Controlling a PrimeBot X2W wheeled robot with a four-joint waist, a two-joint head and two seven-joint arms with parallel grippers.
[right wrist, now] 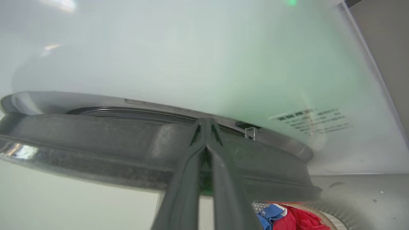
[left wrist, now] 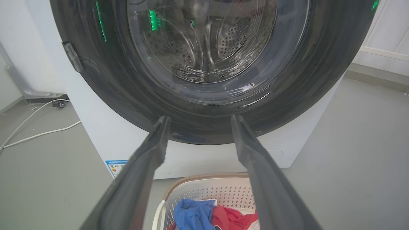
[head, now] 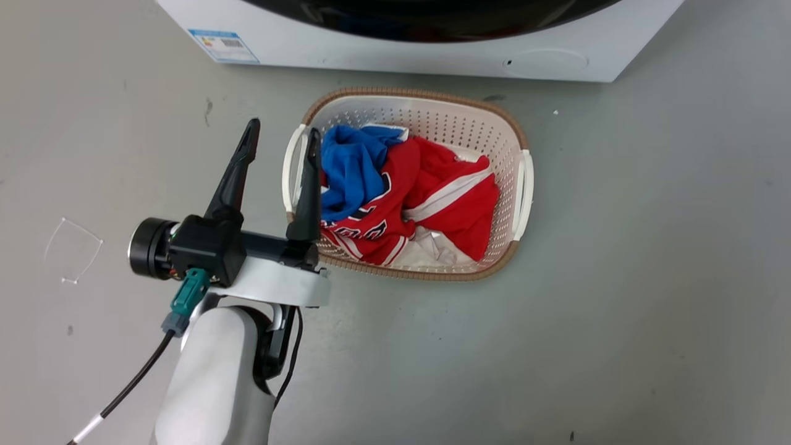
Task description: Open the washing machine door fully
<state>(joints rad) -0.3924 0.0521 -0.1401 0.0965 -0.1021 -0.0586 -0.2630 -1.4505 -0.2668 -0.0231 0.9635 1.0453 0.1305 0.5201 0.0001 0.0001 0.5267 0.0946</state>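
Seeing right pincer closed, fingers pressed together, tips poked at the seam between washing machine door rim and the washing machine front. Can't tell whether gripping anything or just wedged there. Reading the door as barely cracked: metal latch hook showing in the gap, black rim near-flat against the washing machine front. Nowhere near fully open.

Have left pincer open and empty, hanging low in front of the washing machine, aimed at the door's bottom rim, not touching. Note laundry basket of red and blue clothes parked on the floor just in front of the washing machine, below the door.

Risks, as judged:
- Slip-off. Closed tips on a glossy rim, little purchase; expect pop-out on any angled pull, door dropping back toward the washing machine.
- Clipping left pincer. Likely inside the swing arc; suggest backing it away from the washing machine first.
- Snagging the latch hook, right beside the right tips.
- Basket probably under the sweep; can't confirm clearance.
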